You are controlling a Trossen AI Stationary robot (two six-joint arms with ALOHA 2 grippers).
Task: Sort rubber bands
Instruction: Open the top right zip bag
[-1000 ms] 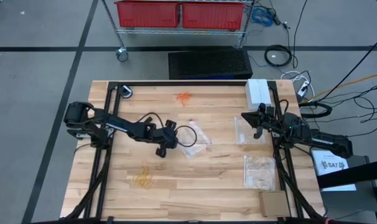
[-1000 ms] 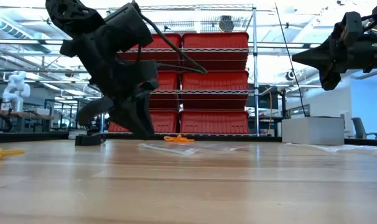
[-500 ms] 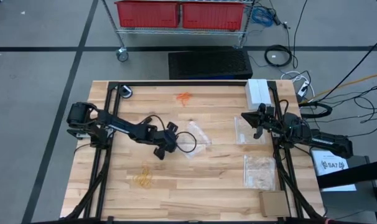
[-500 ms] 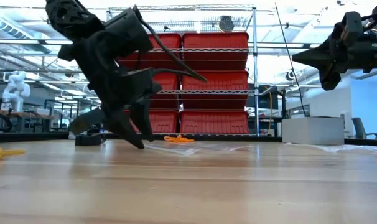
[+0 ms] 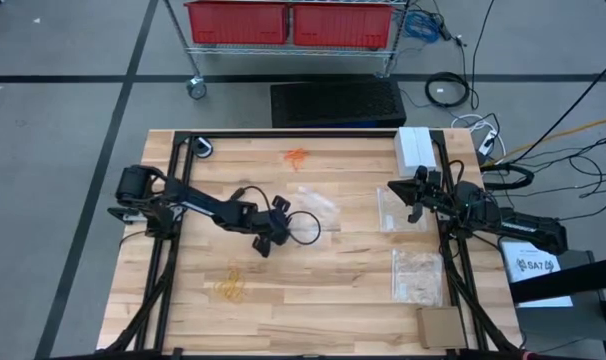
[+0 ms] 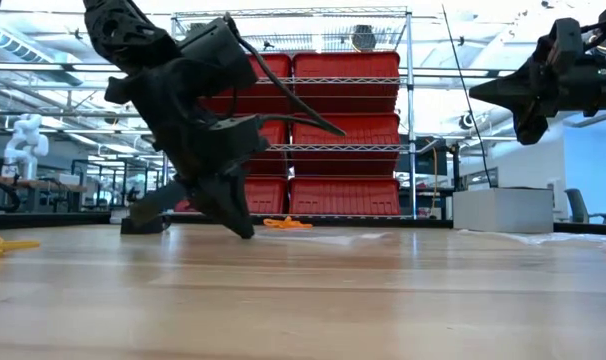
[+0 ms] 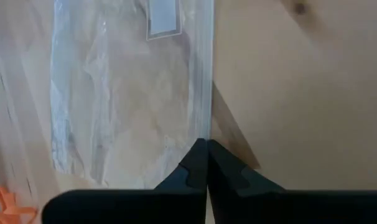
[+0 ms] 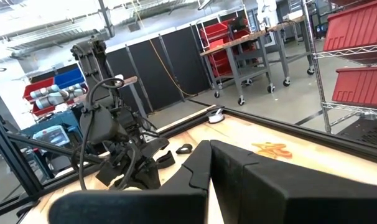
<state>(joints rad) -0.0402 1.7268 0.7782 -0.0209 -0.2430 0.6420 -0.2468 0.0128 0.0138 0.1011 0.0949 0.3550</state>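
Left tool (image 5: 264, 245) low mid-table, blocks path; clear bags (image 5: 400, 209) crowd right side.

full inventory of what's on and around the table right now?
Orange rubber band cluster: one, orange, far middle of the table.
Pale yellow rubber band cluster: one, pale yellow, near left part.
Clear plastic bags: three; one empty at centre beside the left end effector, one under the right end effector, one with pale contents near right.
White box: one, far right corner.
Brown cardboard piece: one, near right corner.
Wooden table: one, light wood.
Red storage bins: at least six, on a wire rack beyond the table.
Left end effector: shut, tips at the central bag's edge; whether it pinches the bag cannot be told.
Right end effector: shut, raised at the right side.
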